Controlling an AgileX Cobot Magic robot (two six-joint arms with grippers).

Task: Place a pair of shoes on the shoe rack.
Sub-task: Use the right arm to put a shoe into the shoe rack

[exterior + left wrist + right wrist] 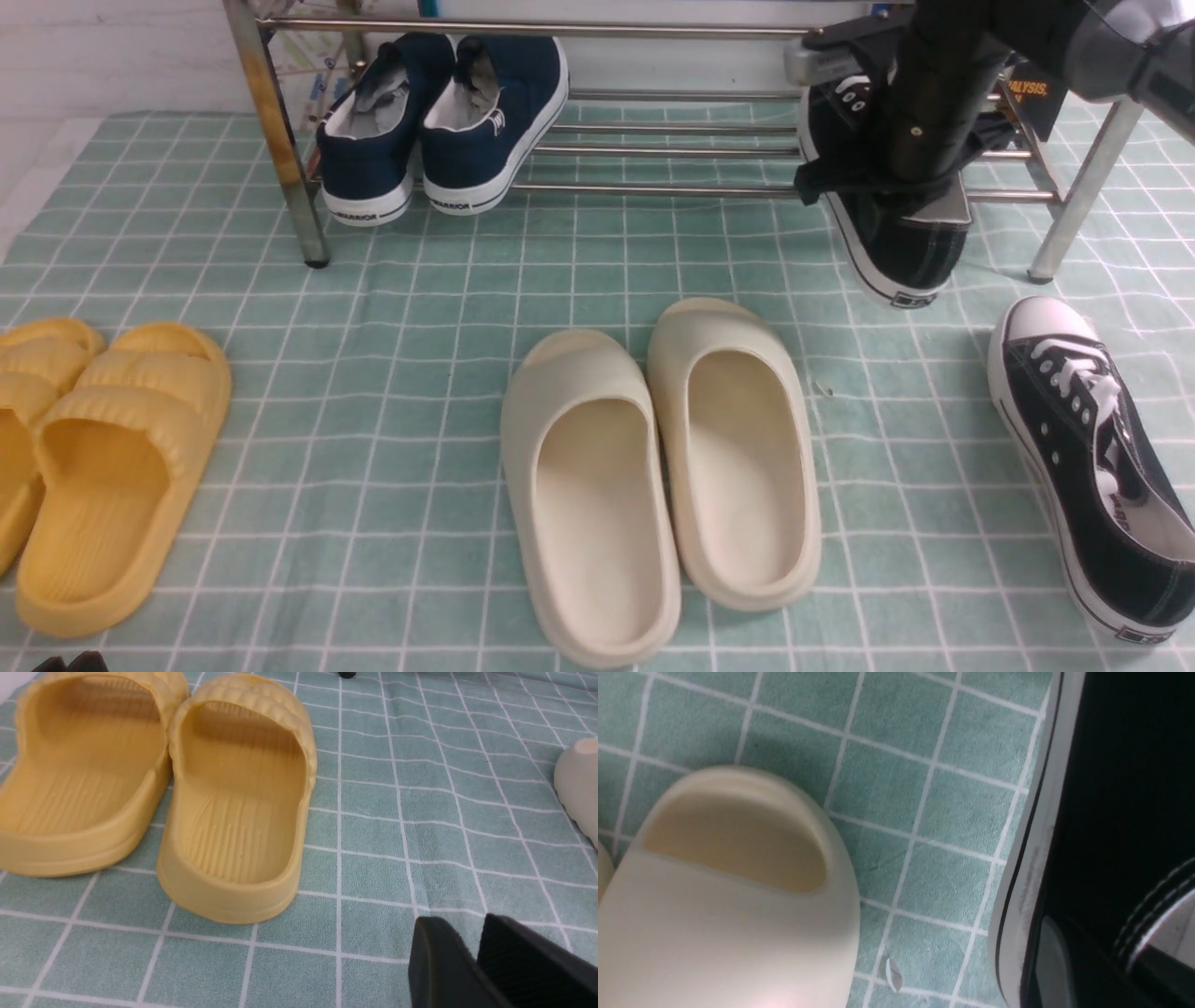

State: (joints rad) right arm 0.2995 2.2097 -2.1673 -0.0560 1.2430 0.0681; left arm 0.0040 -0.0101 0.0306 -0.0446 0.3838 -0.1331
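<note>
The right hand is clamped shut on the first black sneaker. The sneaker's toe is over the lower bars at the right end of the shoe rack, and its heel hangs off the front. It looks best pushed deeper and levelled before release. The second black sneaker lies nearby on the checked cloth. The left hand hovers part-open and empty.

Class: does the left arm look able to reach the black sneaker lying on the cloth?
Probably not: the sneaker lies far right, beyond the cream slides, while the left end effector sits by the yellow slides.
</note>
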